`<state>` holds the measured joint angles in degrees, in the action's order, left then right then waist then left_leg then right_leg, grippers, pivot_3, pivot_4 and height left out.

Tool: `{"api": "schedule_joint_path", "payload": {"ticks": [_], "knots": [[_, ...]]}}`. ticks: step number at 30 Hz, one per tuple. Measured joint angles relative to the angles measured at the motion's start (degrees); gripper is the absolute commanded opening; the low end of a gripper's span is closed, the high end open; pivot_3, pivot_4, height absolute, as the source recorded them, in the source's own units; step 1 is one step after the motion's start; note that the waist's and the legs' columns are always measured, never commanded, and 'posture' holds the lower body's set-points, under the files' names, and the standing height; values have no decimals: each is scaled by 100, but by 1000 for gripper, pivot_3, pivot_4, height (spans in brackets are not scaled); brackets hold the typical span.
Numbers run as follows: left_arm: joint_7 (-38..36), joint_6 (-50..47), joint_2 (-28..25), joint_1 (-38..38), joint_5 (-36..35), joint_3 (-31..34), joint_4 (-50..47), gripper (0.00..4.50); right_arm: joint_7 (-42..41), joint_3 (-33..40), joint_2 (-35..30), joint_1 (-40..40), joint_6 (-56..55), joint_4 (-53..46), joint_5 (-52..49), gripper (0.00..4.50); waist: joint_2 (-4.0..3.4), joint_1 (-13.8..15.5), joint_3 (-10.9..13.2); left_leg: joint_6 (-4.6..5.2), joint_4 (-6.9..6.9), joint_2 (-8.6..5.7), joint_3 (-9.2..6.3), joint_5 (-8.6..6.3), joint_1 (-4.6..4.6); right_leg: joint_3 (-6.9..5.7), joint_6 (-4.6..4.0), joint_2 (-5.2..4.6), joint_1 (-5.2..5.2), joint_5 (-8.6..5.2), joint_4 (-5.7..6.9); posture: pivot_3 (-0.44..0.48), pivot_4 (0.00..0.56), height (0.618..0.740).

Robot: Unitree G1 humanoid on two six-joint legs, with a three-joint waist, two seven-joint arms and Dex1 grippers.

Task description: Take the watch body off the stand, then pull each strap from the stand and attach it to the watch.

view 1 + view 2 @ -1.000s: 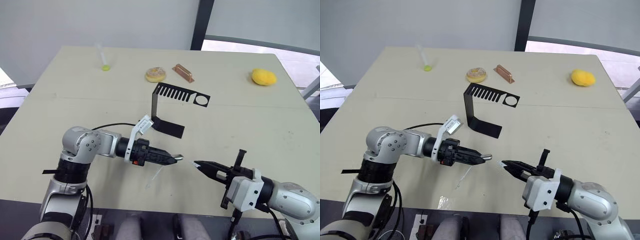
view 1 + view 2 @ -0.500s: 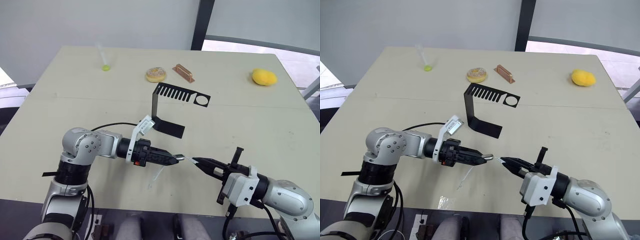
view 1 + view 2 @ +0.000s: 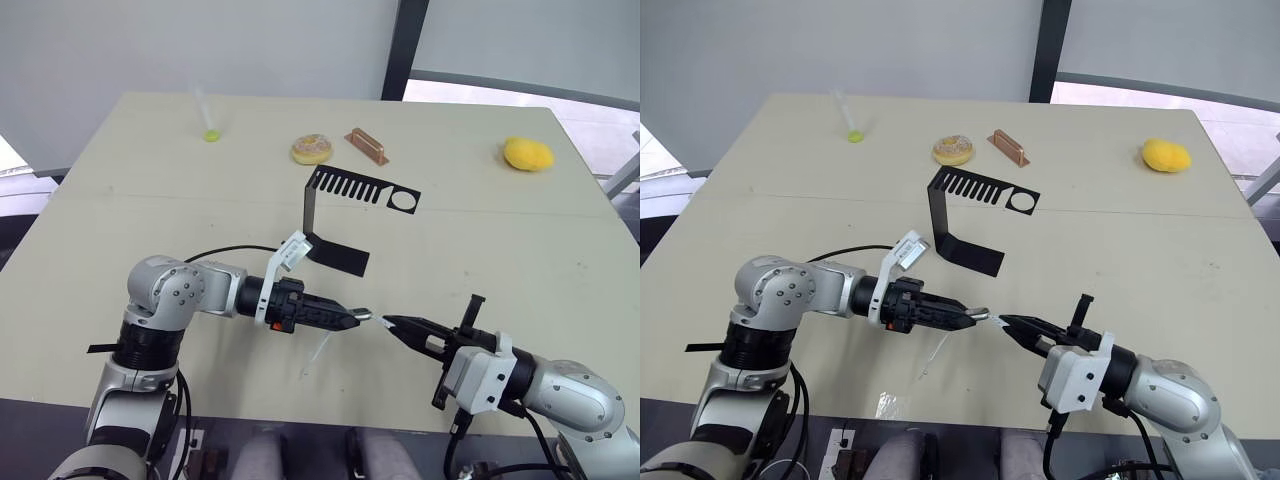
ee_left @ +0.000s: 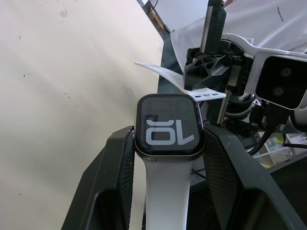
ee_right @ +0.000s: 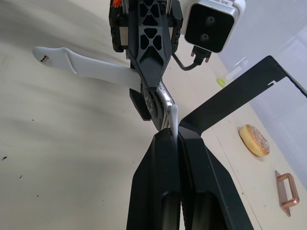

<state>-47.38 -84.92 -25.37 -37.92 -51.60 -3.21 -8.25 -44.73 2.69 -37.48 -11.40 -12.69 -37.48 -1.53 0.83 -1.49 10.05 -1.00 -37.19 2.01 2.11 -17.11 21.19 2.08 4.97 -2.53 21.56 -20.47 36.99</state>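
- Our left fingers (image 4: 168, 191) clamp the watch (image 4: 169, 125), its attached strap (image 3: 318, 350) hanging toward 7 o'clock.
- Our right fingers (image 5: 173, 139) pinch the second strap (image 5: 173, 120) against the watch.
- The stand (image 3: 345, 215) sits at 12 o'clock on the beige counter (image 3: 500, 240).

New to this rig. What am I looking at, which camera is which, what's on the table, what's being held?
A humanoid robot with two arms. The two wide pictures come from its head camera; the close-ups come from cameras on each wrist. The left gripper is shut on the watch body, one white strap already attached. The right gripper pinches the second strap up against it. On the table: the empty black stand, a doughnut, a copper handle, a yellow lump and a tube.
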Motion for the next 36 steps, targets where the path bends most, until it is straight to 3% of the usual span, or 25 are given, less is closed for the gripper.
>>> {"api": "schedule_joint_path", "payload": {"ticks": [36], "knots": [[197, 5, 50, 13, -8, 50, -66, 1577, 1, -126, 0, 170, -90, 195, 56, 0, 0, -1, 0, -2, 0, 0, 0, 1, 0, 0, 0, 0, 0, 0, 1, 0, 150, 740]]}}
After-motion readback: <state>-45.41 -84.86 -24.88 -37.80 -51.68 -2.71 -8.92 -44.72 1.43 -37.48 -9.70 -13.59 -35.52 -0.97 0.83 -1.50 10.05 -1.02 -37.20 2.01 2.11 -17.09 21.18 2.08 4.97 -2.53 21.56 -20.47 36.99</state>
